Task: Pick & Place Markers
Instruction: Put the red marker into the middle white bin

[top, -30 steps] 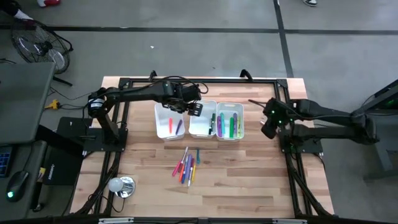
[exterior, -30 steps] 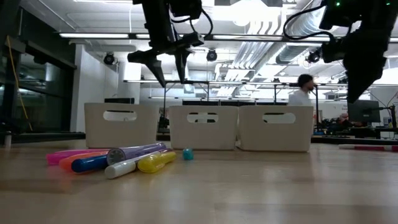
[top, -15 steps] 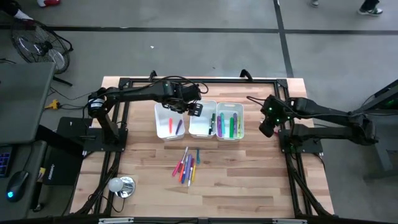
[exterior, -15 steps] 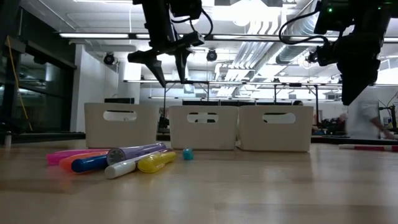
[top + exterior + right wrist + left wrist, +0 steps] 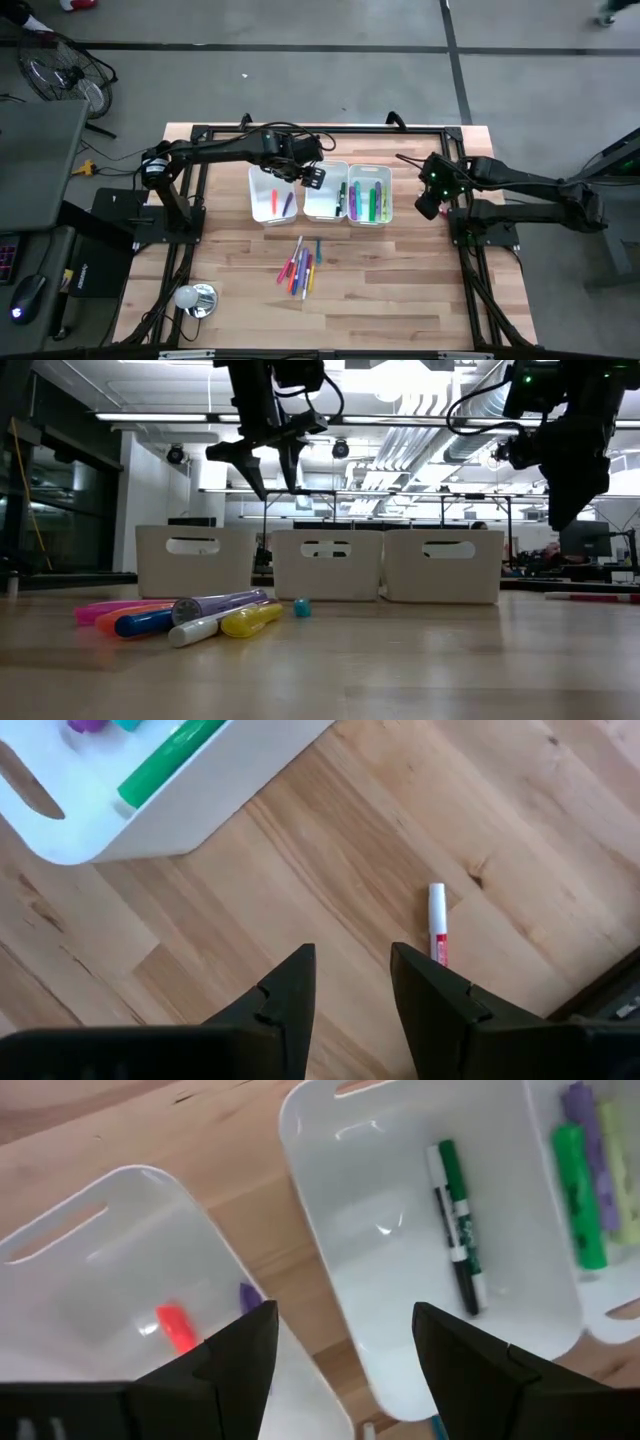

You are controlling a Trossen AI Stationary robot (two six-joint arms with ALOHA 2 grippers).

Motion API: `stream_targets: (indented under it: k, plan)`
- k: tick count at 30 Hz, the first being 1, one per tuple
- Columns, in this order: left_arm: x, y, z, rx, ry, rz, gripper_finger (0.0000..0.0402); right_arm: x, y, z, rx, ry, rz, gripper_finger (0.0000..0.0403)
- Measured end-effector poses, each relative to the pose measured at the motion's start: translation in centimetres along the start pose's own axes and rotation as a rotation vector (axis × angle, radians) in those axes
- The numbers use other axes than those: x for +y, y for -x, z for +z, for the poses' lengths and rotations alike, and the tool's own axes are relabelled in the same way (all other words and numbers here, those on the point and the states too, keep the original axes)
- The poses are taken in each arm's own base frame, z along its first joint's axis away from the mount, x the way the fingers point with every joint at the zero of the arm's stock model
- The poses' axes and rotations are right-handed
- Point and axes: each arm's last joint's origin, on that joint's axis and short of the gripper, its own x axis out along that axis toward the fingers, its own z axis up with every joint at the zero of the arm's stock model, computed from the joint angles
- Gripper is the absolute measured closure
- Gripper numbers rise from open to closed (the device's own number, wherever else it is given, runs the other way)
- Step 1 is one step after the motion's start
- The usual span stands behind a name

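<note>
Several markers [image 5: 300, 268] lie in a loose pile on the wooden table, near of the three white bins; the low view shows the pile [image 5: 190, 618] in front of the bins. Markers also lie inside the left bin [image 5: 60, 1280], the middle bin [image 5: 380, 1280] and the right bin [image 5: 388, 195]. One white-and-red marker [image 5: 437, 935] lies alone on the table past my right gripper. My left gripper [image 5: 345, 1315] hangs open and empty above the gap between the left and middle bins. My right gripper [image 5: 352, 955] hangs open and empty above bare table, right of the right bin.
A black frame rail [image 5: 320, 132] runs around the table's edges. A round silver object [image 5: 195, 298] sits near the near-left corner. Bare wood [image 5: 400, 290] lies near and right of the marker pile.
My right gripper has shifted a little toward the table's left, closer to the right bin. My left arm and the markers have kept still.
</note>
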Motion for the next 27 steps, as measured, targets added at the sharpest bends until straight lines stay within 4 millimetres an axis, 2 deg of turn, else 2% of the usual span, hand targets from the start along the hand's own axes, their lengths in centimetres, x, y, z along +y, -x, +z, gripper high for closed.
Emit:
stream_targets:
  k: [8, 16, 22, 27]
  plan:
    - [0.3, 0.1, -0.3, 0.043, -0.114, 0.018, 0.0173, -0.5, -1.7, 1.1, 0.103, -0.049, -0.059, 0.0281]
    - [0.0, 1.8, 0.1, -0.023, -0.356, -0.115, 0.0173, -0.7, -3.4, 1.5, 0.238, -0.043, -0.113, 0.0279]
    - [-0.5, 3.0, 0.4, -0.065, -0.523, -0.245, 0.0173, -0.7, -5.3, 2.0, 0.33, -0.053, -0.185, 0.025]
    - [-0.6, 2.9, 0.1, -0.023, -0.686, -0.308, 0.0173, -1.1, -6.9, 2.4, 0.398, -0.093, -0.28, 0.0216]
